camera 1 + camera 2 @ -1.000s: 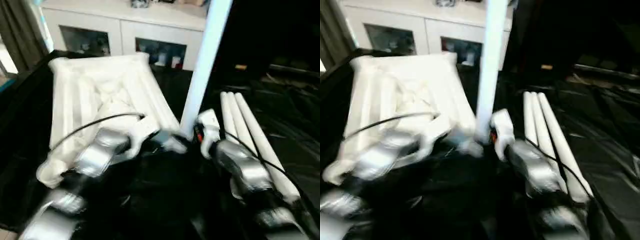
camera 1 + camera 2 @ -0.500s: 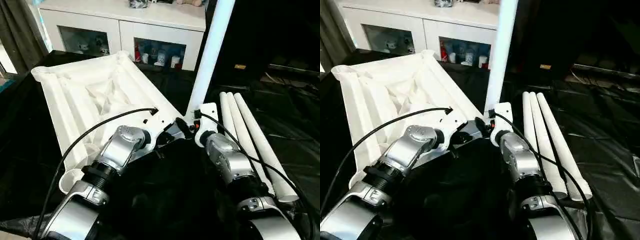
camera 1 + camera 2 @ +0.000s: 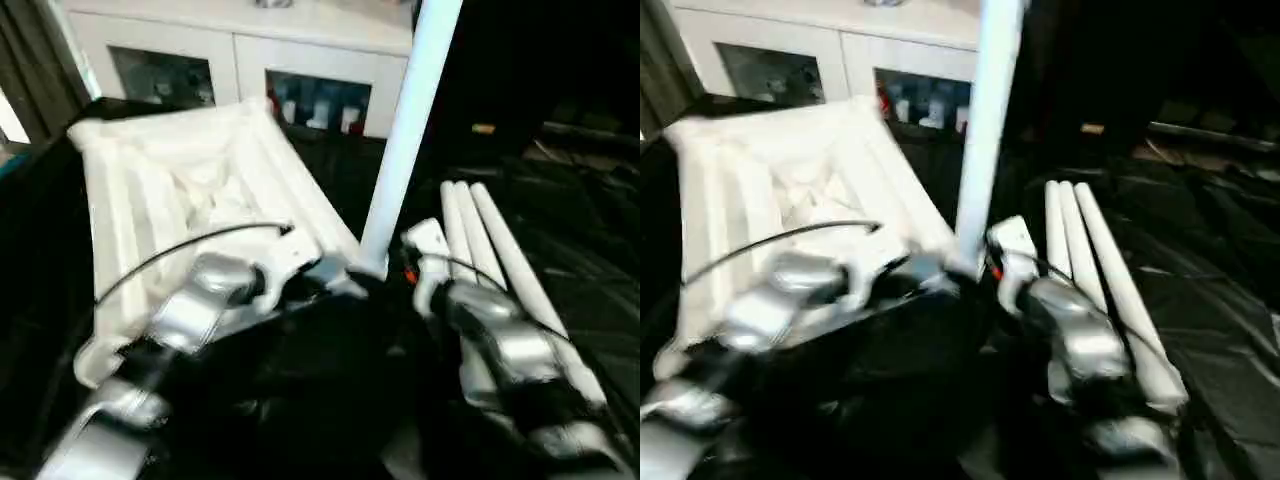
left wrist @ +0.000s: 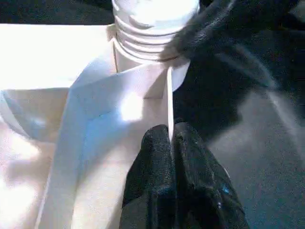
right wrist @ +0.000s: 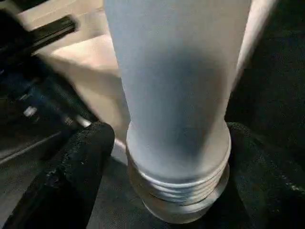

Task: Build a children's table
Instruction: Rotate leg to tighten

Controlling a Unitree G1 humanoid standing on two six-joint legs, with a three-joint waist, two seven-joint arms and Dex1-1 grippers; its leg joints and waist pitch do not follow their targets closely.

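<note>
Children's table in assembly, as I see it through my own cameras. The white plastic rectangular table top [image 3: 200, 190] lies underside up on the black sheet-covered work surface [image 3: 580, 280], its long moulded ribs and raised rim exposed. At the corner nearest my arms, one long white tubular leg [image 3: 405, 130] stands upright, slightly tilted, in the round corner socket [image 4: 152, 71]; the threaded rings at the leg's base are visible just above the socket collar in both wrist views. Three more white tubular legs [image 3: 490, 260] lie side by side, touching one another, on the black surface to the right of the standing leg. My left gripper [image 4: 172, 138] is clenched on a thin upright rib of the table top just beside the socket, its two black fingers pressed together with the rib's edge between them. My right gripper [image 5: 167, 157] stands released, one black padded finger [image 5: 71, 171] on either side of the leg's base, each apart from the tube. A white glass-door cabinet [image 3: 240, 70] stands behind the work surface.
</note>
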